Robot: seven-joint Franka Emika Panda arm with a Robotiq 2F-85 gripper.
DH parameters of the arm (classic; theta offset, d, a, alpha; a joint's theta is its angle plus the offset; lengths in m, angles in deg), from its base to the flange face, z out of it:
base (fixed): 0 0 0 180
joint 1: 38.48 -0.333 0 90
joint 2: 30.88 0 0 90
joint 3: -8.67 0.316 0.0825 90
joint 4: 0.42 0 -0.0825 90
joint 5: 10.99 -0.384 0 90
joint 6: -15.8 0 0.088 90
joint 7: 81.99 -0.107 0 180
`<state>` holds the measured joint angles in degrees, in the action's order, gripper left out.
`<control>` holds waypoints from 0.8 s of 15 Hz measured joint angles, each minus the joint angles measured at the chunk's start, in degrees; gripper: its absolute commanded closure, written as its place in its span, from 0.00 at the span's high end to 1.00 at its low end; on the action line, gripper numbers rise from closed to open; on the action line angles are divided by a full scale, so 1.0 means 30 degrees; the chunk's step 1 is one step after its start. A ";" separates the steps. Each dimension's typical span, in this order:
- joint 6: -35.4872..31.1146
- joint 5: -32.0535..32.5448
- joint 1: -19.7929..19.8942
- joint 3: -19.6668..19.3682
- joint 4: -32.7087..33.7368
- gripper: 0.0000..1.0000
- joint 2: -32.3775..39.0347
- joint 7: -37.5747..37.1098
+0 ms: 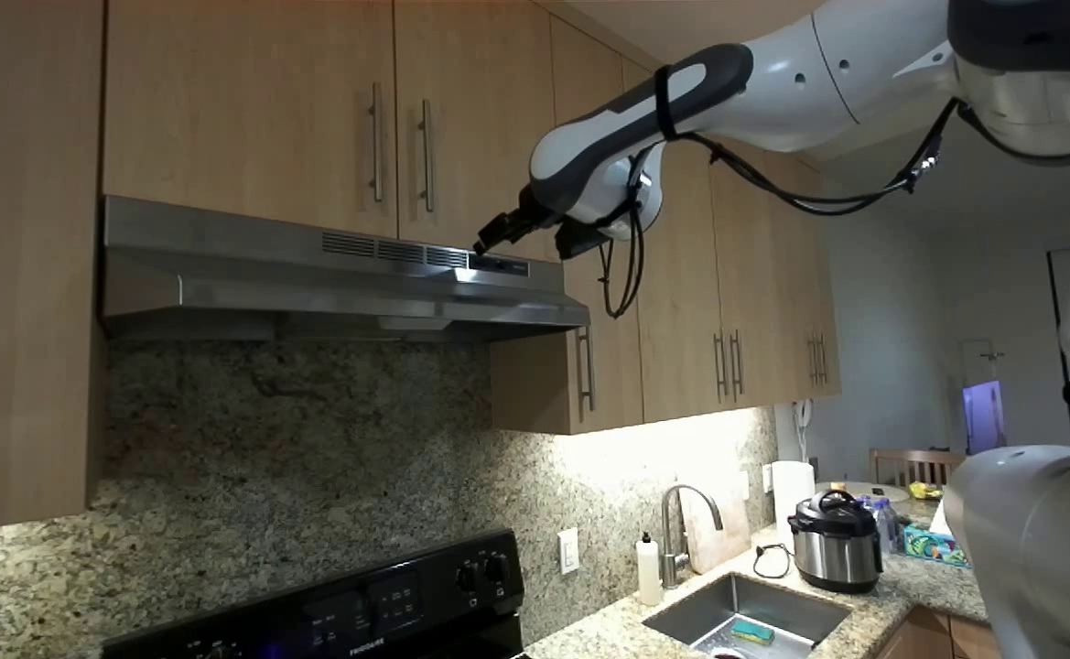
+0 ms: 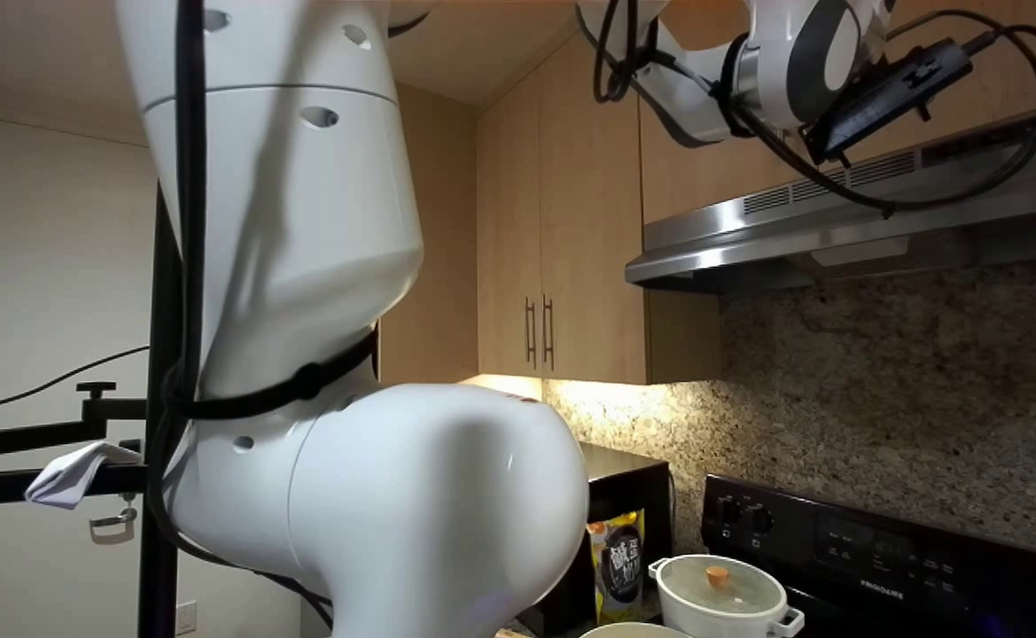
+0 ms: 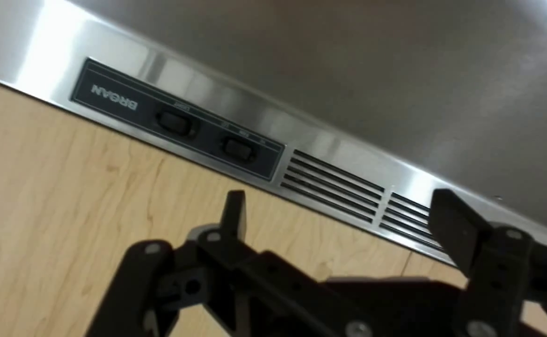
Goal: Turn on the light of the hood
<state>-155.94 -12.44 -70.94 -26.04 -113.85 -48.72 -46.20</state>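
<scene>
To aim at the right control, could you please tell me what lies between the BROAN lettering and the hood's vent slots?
The wrist view shows the LIGHT switch, then the FAN switch, then a narrow steel strip.

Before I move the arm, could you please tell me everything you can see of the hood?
The hood is wide, brushed-looking steel, mounted beneath wooden cabinets, above the stove. Its front carries slotted vents and a dark BROAN panel with two switches, settings unreadable. The pale lamp cover underneath shows no clear glow. The open pincer seems near; contact cannot be confirmed.
</scene>
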 measured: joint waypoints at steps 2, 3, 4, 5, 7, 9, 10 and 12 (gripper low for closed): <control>0.1416 -0.0289 -0.0884 -0.1245 0.0998 1.00 0.0282 0.0175; 0.2047 -0.0770 -0.1567 -0.1944 0.1427 1.00 0.0383 0.0548; 0.2555 -0.1368 -0.2346 -0.2654 0.1810 1.00 0.0466 0.1059; 0.2929 -0.2029 -0.3196 -0.3371 0.2177 1.00 0.0547 0.1607; 0.3499 -0.3230 -0.4853 -0.4781 0.2895 1.00 0.0762 0.2547; 0.3932 -0.4177 -0.6249 -0.6120 0.3546 1.00 0.1072 0.3223; 0.4145 -0.4470 -0.6819 -0.6757 0.3816 1.00 0.1248 0.3393; 0.4680 -0.4698 -0.7542 -0.7817 0.4227 1.00 0.1585 0.3443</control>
<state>-141.90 -26.53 -93.57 -49.49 -101.17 -43.97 -35.87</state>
